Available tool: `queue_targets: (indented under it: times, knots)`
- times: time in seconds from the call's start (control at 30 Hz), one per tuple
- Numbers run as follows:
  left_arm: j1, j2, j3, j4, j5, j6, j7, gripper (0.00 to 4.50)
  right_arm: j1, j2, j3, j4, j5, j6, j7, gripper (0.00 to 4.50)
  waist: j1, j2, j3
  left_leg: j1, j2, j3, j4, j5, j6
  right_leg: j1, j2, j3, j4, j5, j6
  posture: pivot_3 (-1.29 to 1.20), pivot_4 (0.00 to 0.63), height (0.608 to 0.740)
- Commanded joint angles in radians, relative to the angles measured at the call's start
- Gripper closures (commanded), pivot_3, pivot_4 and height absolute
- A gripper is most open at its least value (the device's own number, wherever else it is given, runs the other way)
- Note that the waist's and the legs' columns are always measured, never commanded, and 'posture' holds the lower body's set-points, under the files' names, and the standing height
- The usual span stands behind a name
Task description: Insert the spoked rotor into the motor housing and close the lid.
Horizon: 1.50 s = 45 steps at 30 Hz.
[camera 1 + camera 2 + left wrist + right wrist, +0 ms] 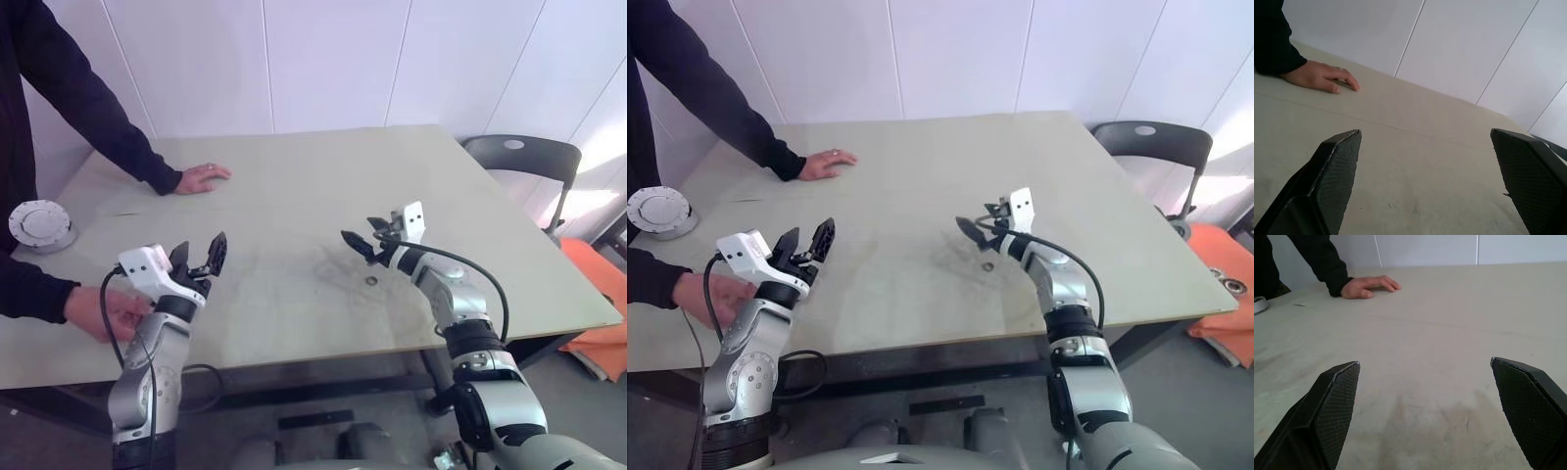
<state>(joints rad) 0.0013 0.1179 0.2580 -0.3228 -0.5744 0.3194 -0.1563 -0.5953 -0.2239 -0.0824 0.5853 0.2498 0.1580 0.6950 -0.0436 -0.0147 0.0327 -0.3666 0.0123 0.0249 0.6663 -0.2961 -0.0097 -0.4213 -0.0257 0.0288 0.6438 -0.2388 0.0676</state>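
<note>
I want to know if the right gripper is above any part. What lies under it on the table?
Under the open right gripper lies bare table with dark smudges and a small ring-shaped thing just beside it. Neither gripper holds anything. What the arm itself covers cannot be seen.

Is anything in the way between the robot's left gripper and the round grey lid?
Nothing visible: bare table lies between the open left gripper and the lid. A person's hand sits close beside that arm, nearer the table's edge.

Lid (pixel 41 226) lies on table's (pixel 294 196) far-left edge.
</note>
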Motion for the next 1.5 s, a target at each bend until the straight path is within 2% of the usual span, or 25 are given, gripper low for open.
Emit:
queue_targets:
  times: [0.03, 1.5]
  knots:
    - [-0.013, 0.002, -0.001, -0.021, 0.01, -0.021, -0.002, 0.0, -0.04, 0.0, 0.002, -0.005, 0.001, -0.026, 0.005, 0.01, 0.0, 0.0, 0.0, 0.0, 0.0, 0.0, 0.0, 0.0, 0.0, 0.0, 0.0, 0.0, 0.0, 0.0, 0.0, 0.0, 0.0, 0.74]
    - [-0.019, -0.013, -0.003, -0.026, 0.024, -0.02, 0.004, 0.0, -0.041, 0.007, 0.002, 0.011, -0.004, -0.027, 0.006, 0.01, 0.0, 0.0, 0.0, 0.0, 0.0, 0.0, 0.0, 0.0, 0.0, 0.0, 0.0, 0.0, 0.0, 0.0, 0.0, 0.0, 0.0, 0.74]
